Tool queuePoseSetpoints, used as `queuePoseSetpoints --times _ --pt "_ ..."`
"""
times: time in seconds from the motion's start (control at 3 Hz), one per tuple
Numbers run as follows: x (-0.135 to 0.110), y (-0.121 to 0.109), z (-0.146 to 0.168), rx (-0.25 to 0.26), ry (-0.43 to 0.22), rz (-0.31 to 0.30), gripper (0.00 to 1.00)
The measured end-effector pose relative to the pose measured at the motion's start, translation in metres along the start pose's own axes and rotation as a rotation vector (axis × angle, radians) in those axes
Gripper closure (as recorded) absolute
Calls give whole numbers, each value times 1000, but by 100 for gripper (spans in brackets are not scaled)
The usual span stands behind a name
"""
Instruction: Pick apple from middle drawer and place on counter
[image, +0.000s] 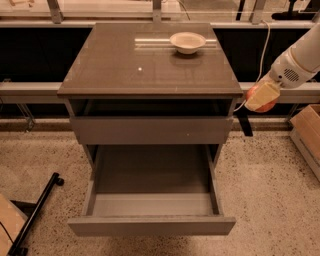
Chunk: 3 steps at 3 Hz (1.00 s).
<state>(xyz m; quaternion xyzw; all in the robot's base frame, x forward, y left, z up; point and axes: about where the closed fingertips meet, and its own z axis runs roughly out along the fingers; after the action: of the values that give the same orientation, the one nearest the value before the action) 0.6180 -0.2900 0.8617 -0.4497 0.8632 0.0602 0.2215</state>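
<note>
Red apple (266, 107) held in the hand (259, 98), off to the right of the worktop (115, 65).
One apple, one white bowl (187, 41), one open drawer (152, 226) and one shut drawer front (150, 131) show. The hand grips the apple between its pale fingers, in the air just past the worktop's right edge and a bit above it. The bowl sits on the far side of the worktop. The open drawer sticks out low and near, well apart from the apple.

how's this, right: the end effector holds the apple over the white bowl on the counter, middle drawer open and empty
No. The camera view shows the end effector holding the apple past the edge of the counter, not over the white bowl. The middle drawer is open and empty.
</note>
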Motion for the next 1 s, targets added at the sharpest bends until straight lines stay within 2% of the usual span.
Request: queuePoseSetpoints --times 0.33,0.67,1.0 --pt "-8 -10 -4 38 -26 10 100" --pt "-42 -35 -4 94 -162 18 100" --pt "-67 -50 2 113 -238 12 100"
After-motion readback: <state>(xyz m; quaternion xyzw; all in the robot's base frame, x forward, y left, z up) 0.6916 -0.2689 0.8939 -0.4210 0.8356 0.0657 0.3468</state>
